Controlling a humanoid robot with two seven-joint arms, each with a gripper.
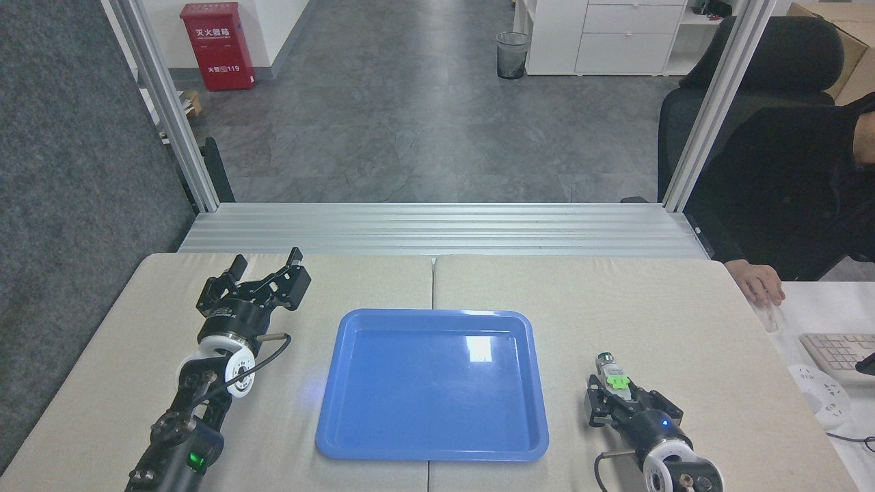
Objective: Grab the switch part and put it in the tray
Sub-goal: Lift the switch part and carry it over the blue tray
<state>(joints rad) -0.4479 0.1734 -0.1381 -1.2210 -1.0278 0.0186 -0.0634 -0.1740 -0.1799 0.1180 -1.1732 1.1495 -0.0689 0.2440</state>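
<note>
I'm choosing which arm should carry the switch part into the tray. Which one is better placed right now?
The right. Its gripper has its fingers closed around the switch part just right of the tray. The left gripper sits open and empty on the far side.

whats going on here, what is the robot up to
A two-armed robot is at a beige padded table with a large shallow glossy blue plastic tray in the middle. Its right gripper is at a small pale grey plastic switch part with a bright green top and dark metal cylinder end, which it holds just above the table right of the tray; the grip is closed. The tray is empty. The left gripper is held open above the table, left of the tray. A person's hand rests at the far right edge.
</note>
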